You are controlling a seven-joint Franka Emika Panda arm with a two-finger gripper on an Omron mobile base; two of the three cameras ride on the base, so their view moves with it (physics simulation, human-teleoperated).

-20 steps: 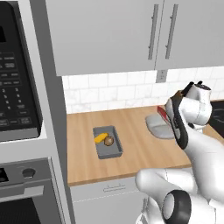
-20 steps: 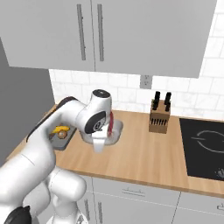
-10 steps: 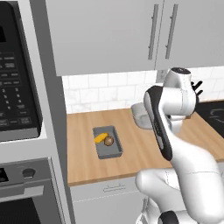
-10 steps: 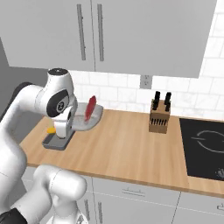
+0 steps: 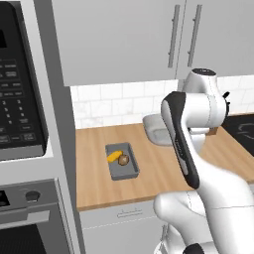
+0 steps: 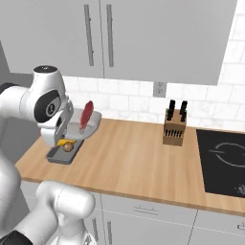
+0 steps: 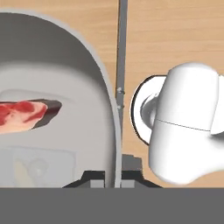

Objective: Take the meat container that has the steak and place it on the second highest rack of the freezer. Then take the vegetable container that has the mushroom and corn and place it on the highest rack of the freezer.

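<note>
White cabinets and tile back a wooden table (image 6: 139,167), and above it the arm carries the meat container (image 6: 85,125) off the wood, steak (image 6: 86,113) showing red inside. On the hand view the pincer (image 7: 113,175) is clamped tight on the container's rim, the steak (image 7: 27,113) lying against the grey wall. On the table below sits the veg container (image 5: 121,161) with corn (image 5: 113,157) and mushroom (image 5: 123,159), untouched. That container looks roughly level, so I'd say keep it level while travelling, or the steak may slide out. Swing slowly toward the freezer, keep the grip firm, and steer clear of the knife block (image 6: 174,127).
</note>
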